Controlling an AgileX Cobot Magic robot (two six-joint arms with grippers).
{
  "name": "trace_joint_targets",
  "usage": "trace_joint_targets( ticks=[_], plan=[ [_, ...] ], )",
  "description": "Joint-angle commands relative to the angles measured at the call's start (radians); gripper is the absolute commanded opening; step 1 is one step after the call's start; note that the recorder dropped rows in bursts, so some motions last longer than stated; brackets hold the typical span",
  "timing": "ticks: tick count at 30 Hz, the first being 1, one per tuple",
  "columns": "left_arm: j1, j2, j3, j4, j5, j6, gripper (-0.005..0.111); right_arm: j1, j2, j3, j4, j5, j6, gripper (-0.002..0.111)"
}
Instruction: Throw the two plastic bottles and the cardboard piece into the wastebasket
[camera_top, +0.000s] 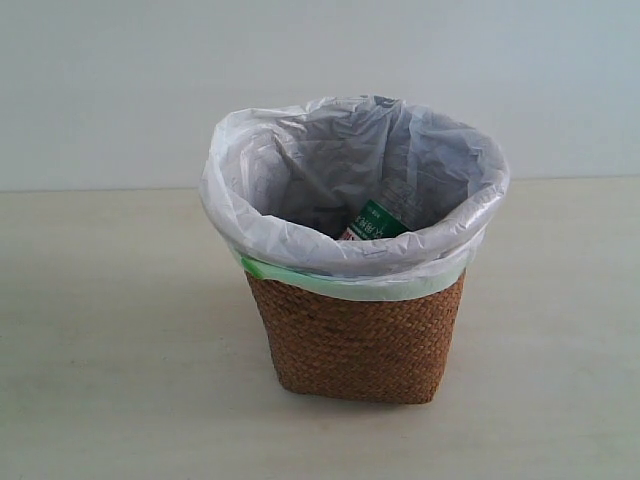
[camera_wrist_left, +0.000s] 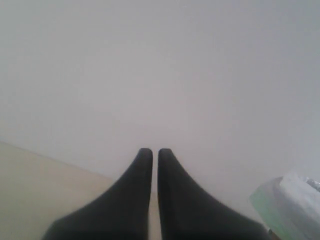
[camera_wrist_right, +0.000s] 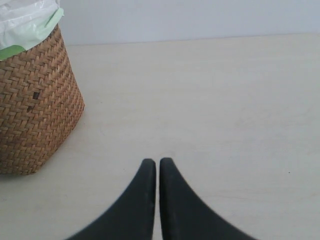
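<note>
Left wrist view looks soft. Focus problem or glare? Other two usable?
Left wrist view: blurred throughout, left gripper and wastebasket edges smeared, no glare. Right wrist view: sharp weave, right gripper slightly soft. Exterior view: even, diffuse light, only faint shadows.

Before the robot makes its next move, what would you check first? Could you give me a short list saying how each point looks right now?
1. Wastebasket stands upright on the table: ok.
2. Green-labelled bottle is inside the wastebasket: ok.
3. Red-labelled bottle is inside: cannot tell; the liner hides most of the interior.
4. Cardboard piece is inside: cannot tell; it shows in no view.
5. Left pincer is shut and empty: ok.
6. Right pincer is shut, empty and apart from the wastebasket: ok.
</note>
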Motion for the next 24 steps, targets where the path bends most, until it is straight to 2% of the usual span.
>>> trace_joint_targets(
  ticks=[1, 7, 10, 12, 15, 16, 17, 21, 24],
  plan=[
    [-0.011, -0.01, 0.059, 0.054, -0.044, 0.017, 0.004, -0.002, -0.006, 0.0, -0.002, -0.003, -0.002, 0.0],
    [-0.009, -0.01, 0.059, 0.105, -0.051, 0.046, 0.004, -0.002, -0.006, 0.0, -0.002, -0.003, -0.005, 0.0],
    [-0.009, -0.01, 0.059, 0.119, -0.023, 0.07, 0.004, -0.002, -0.006, 0.0, -0.002, -0.003, -0.005, 0.0],
    [-0.009, -0.01, 0.059, 0.182, 0.035, 0.068, 0.004, -0.002, -0.006, 0.0, -0.002, -0.003, -0.005, 0.0],
    [-0.009, -0.01, 0.059, 0.402, 0.14, -0.064, 0.004, -0.002, -0.006, 0.0, -0.002, -0.003, -0.003, 0.0],
    [-0.009, -0.01, 0.059, 0.572, 0.185, -0.23, 0.004, -0.002, -0.006, 0.0, -0.002, -0.003, -0.003, 0.0],
    [-0.009, -0.01, 0.059, 0.628, 0.195, -0.289, 0.004, -0.002, -0.006, 0.0, -0.002, -0.003, -0.003, 0.0],
    [-0.007, -0.01, 0.059, 0.77, 0.316, -0.436, 0.004, -0.002, -0.006, 0.0, -0.002, -0.003, -0.005, 0.0],
    [-0.003, -0.01, 0.059, 0.783, 0.346, -0.466, 0.004, -0.002, -0.006, 0.0, -0.002, -0.003, -0.002, 0.0]
  ],
)
